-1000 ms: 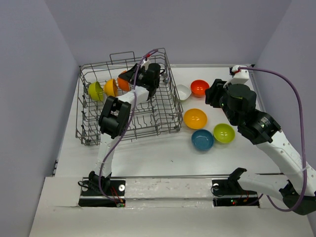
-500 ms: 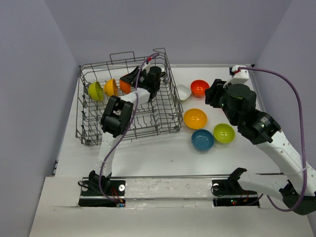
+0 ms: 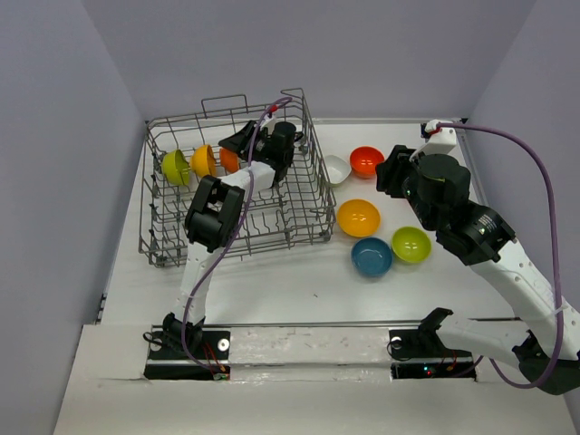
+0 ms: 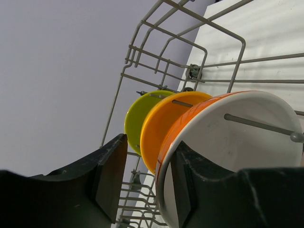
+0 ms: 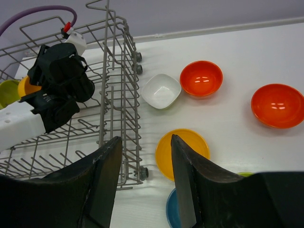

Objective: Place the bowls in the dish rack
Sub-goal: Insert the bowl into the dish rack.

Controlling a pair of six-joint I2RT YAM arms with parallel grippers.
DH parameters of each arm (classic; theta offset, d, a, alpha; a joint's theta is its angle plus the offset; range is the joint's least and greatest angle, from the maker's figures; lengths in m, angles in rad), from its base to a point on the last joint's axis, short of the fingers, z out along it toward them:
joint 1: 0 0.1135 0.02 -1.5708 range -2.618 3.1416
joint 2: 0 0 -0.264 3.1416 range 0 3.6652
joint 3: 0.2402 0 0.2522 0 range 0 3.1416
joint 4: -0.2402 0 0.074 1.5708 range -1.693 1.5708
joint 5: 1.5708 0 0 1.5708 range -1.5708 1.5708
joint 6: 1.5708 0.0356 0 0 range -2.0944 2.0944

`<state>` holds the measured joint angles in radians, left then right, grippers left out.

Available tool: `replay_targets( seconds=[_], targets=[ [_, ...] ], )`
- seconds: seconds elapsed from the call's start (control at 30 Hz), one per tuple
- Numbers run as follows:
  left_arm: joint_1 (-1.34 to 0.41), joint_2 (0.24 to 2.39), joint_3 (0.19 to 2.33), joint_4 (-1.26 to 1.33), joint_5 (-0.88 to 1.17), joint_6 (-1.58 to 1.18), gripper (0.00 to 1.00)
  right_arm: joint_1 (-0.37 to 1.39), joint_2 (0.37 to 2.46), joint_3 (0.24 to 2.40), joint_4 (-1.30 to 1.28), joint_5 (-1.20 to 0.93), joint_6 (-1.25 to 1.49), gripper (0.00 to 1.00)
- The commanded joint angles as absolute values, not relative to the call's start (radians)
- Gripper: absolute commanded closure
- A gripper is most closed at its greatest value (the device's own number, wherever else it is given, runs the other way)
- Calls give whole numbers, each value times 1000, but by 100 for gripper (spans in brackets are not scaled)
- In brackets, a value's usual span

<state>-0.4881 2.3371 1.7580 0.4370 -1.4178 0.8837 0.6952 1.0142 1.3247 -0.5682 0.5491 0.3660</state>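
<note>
- Large rectangular grey wire dish rack, tall-sided with a loop handle: stands on the left far part of the white table. Its inner tines hold bowls on edge.
- Rack contents, three small glossy bowls in a close row along the far side:
  - racked lime green bowl;
  - racked orange-yellow bowl;
  - third racked bowl, red-orange from above. The left wrist view shows a red-orange rim and a pale face with a tine across it.
  - They are probably packed tight to leave slots for the rest.
- Left gripper: inside the rack, jaws parted astride the third racked bowl's rim. There is clear space between the outer finger and that rim, so nothing is pinched. Judged a release, with the tines bearing the bowl.
- Right gripper: jaws wide, nothing between them. It hangs over the table just right of the rack, above the loose bowls, apparently placed to pick one.
- Loose bowls, all mouth-up on the table right of the rack:
  - small white bowl, nearest the rack;
  - first red-orange bowl;
  - second red-orange bowl;
  - loose orange-yellow bowl;
  - teal blue bowl;
  - loose lime green bowl.
- Tally: three racked, six outstanding.
</note>
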Motion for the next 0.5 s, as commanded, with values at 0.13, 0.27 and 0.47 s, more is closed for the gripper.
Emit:
replay_targets(
  seconds=[0.13,0.27,0.47],
  targets=[
    [-488,2318,1761,483,-1433,867,41,704,1009,1313,-514,549,360,48],
    [-488,2316,1761,483,-1431,868,40,704,1009,1313,-512,548,359,49],
    [-486,2318,1763,482,-1428,871,35,704,1008,1312,-512,549,359,48]
  ],
)
